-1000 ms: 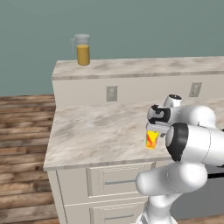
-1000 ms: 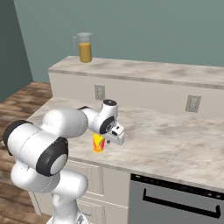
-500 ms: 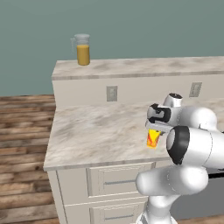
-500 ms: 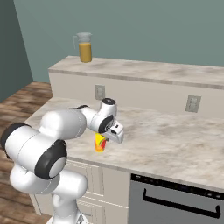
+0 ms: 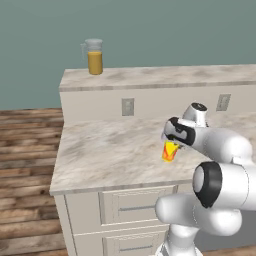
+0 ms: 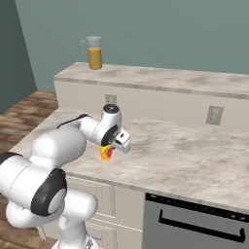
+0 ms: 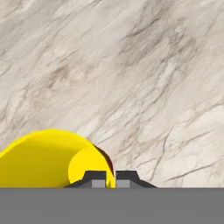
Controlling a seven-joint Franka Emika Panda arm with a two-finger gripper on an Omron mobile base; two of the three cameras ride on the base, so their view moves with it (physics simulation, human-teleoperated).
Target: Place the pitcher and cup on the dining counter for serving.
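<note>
Yellow cup (image 5: 170, 151) with red-orange markings hangs tilted from my pincer (image 5: 172, 145) in the left base view, above the lower marble table (image 5: 110, 150), near its front edge. The pitcher (image 5: 93, 56), orange liquid inside, stands far off on the dining counter (image 5: 160, 78), at its left end. Two wall outlets (image 5: 128, 106) face me on the half-wall between them. Drawers (image 5: 137, 206) below.

Right base view: the arm bends low over the cup (image 6: 106, 152), pincer (image 6: 110, 147) at its rim, pitcher (image 6: 94, 52) well apart up on the dining counter (image 6: 160, 80). A dark oven front (image 6: 197, 224) sits lower right.

Hand view: fingertips (image 7: 96, 179) pressed almost together, pinching the cup (image 7: 48, 157) wall at the rim; veined marble table (image 7: 131, 78) beyond. I read no writing anywhere.
</note>
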